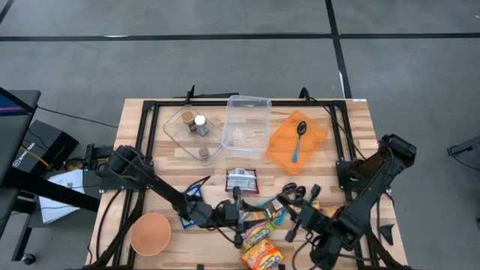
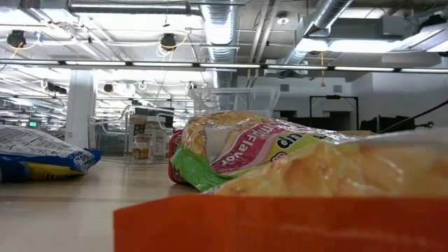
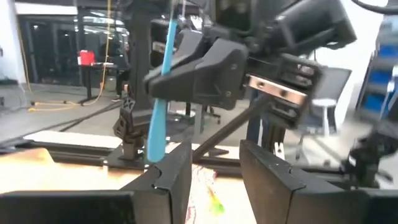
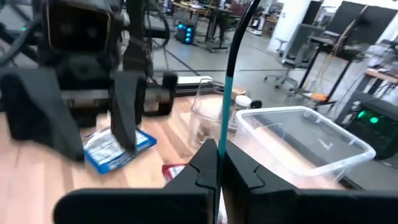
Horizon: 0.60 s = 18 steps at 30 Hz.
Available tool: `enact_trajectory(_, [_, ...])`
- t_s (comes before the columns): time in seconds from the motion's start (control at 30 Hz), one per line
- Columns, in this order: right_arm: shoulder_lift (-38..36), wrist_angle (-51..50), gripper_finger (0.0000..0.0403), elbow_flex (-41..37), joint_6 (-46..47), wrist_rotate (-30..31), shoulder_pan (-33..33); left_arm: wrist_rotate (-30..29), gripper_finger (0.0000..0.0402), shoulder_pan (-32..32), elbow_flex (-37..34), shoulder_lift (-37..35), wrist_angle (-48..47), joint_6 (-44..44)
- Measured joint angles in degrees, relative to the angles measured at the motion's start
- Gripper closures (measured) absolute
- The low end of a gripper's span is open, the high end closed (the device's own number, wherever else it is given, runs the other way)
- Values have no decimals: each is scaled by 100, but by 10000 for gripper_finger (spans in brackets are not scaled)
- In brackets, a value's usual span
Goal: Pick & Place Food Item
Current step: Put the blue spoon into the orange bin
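The snack packets (image 1: 259, 225) lie clustered at the table's (image 1: 352, 124) near edge, between the two grippers. Left gripper (image 1: 238, 214), fingers parted and empty, sits just left of them; right gripper (image 1: 289, 199), fingers together, just right.

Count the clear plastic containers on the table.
2: one empty clear bin at the far middle of the table, and one clear container to its left holding small jars. More may be hidden.
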Motion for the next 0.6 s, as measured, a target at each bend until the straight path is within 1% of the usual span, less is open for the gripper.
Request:
enact_trajectory(0.13, [-78,-926,402,0,876,-145,177,14,274,-138,0,-585,-1098,195])
enact_trajectory(0.27, [-76,-1985,399,0,2055,-155,285,52,274,-257,0,-1358,-2447,206])
enact_trajectory(0.4, [-76,-2772,398,0,3011,-155,327,50,272,-366,0,-1999,-3601,-16])
enact_trajectory(0.47, [-74,-2960,398,0,3229,-143,354,48,274,-426,-31,-2241,-3926,-220])
enact_trajectory(0.6, [-74,-3171,397,0,3490,-131,381,44,278,-552,-409,-2638,-3965,-318])
